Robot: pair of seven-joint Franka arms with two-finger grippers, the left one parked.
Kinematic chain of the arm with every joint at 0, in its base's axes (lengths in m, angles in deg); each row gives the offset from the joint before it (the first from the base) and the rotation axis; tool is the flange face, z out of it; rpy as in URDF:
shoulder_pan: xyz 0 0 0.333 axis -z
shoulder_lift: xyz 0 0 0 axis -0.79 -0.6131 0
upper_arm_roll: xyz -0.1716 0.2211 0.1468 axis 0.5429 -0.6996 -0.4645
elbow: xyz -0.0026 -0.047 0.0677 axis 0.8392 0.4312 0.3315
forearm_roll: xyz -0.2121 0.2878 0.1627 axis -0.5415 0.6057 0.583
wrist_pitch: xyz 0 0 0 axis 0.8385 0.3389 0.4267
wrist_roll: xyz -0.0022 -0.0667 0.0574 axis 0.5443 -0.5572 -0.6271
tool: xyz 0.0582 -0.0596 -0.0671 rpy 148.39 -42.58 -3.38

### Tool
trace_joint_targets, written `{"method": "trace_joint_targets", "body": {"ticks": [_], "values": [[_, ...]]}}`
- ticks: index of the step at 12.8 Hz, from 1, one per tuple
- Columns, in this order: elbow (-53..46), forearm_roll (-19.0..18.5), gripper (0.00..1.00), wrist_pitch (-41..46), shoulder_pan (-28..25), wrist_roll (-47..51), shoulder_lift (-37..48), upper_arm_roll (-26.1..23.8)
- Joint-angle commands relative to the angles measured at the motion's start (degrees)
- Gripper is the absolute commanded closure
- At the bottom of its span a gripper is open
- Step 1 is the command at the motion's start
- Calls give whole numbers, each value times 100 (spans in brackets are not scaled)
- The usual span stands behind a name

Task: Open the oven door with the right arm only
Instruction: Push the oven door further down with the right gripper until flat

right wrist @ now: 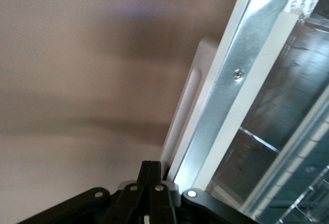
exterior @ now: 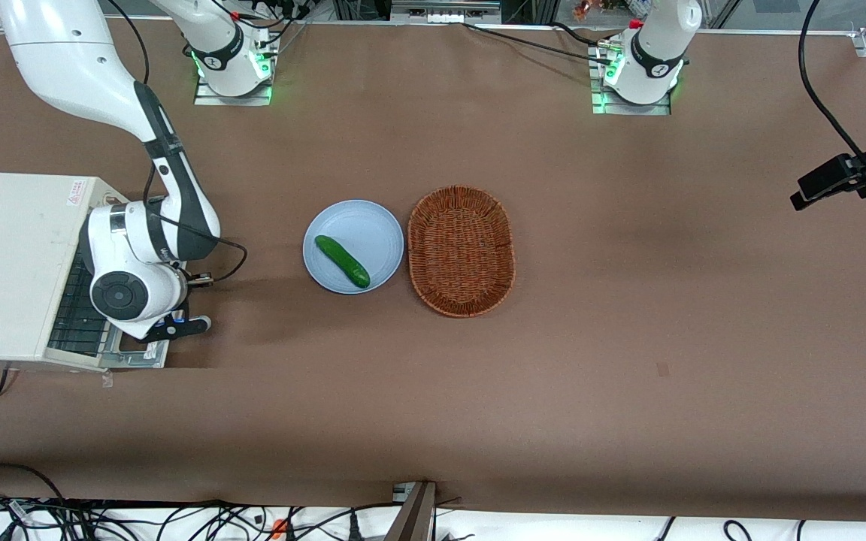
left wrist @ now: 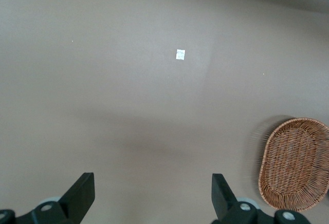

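The cream-white toaster oven (exterior: 19,263) stands at the working arm's end of the table. Its oven door (exterior: 140,355) hangs open and low, so the wire rack (exterior: 76,312) inside shows. The right arm (exterior: 140,248) bends down over the oven's open front. My gripper (exterior: 181,325) sits just past the door's outer edge, close to the table. In the right wrist view the gripper (right wrist: 150,168) is shut, fingers pressed together with nothing between them. Their tips sit by the door's edge, beside the bar handle (right wrist: 186,106) and the shiny inner frame (right wrist: 241,75).
A pale blue plate (exterior: 353,246) with a cucumber (exterior: 342,261) lies mid-table, and a wicker basket (exterior: 461,250) lies beside it toward the parked arm. Cables run along the table edge nearest the front camera.
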Motion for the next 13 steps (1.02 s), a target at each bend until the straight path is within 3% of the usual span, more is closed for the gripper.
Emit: {"method": "trace_joint_targets", "body": {"ticks": [1, 8, 11, 13], "values": [[-103, -448, 100, -482, 329, -207, -322, 302], [-95, -88, 100, -650, 329, -190, -525, 302], [-103, 518, 100, -588, 286, -120, -516, 302], [-103, 660, 100, -562, 172, 240, -499, 294]]}}
